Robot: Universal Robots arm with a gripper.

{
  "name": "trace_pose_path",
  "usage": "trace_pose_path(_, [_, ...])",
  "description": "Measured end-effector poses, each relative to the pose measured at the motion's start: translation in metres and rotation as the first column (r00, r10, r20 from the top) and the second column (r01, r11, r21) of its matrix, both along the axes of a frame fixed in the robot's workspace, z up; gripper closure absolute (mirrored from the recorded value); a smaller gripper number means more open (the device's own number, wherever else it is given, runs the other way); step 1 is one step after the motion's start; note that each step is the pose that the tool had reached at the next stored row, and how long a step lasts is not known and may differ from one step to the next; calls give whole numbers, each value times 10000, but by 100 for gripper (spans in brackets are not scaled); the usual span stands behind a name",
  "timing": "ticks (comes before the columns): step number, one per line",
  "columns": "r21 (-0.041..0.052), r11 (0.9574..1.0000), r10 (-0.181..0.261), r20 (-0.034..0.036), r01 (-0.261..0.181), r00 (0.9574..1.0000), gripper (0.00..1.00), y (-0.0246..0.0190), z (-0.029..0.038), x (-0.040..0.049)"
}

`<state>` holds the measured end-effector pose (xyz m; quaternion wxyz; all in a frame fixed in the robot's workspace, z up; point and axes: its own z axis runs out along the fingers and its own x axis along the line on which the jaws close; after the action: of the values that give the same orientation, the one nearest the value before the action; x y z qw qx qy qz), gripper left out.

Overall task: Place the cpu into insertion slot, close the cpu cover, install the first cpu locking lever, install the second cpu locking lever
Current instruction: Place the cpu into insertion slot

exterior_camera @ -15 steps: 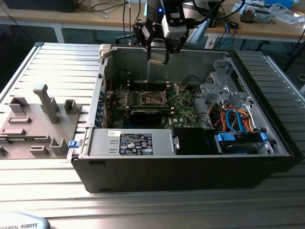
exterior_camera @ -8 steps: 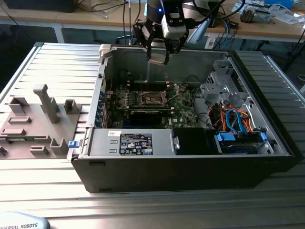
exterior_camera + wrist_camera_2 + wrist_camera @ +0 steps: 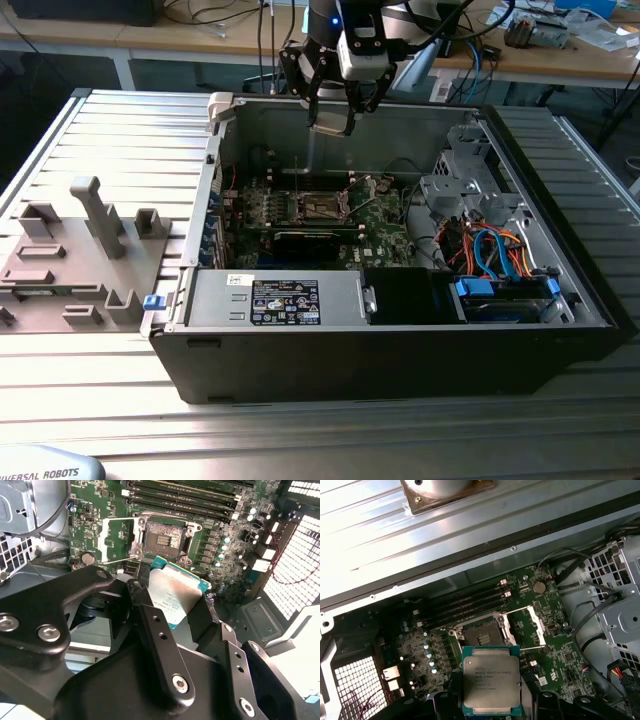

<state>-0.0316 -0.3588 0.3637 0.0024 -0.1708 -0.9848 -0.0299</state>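
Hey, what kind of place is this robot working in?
Probably a robotics lab or workshop: an opened computer case lies on a ribbed metal table, cable-strewn benches stand behind it, and the hand holds a cpu above the motherboard.

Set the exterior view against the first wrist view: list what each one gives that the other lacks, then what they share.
Exterior view: the whole black computer case on the slatted table, a grey fixture tray on the exterior view's left, and the tool hanging above the case's open top. First wrist view: the cpu close up, its silver top gripped in the tool, and the cpu cover folded open beside the slot. Shared: the green motherboard and the uncovered insertion slot, with no chip in it yet.
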Motion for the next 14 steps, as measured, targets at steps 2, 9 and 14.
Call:
trace_pose_path(2, [-1, 10000, -19, -1, 19, 10000, 46, 0, 0, 0])
trace_pose_path(9, [-6, 9999, -115, 0, 115, 9999, 46, 0, 0, 0])
trace_pose_path(14, [-7, 9998, -174, 0, 174, 9998, 46, 0, 0, 0])
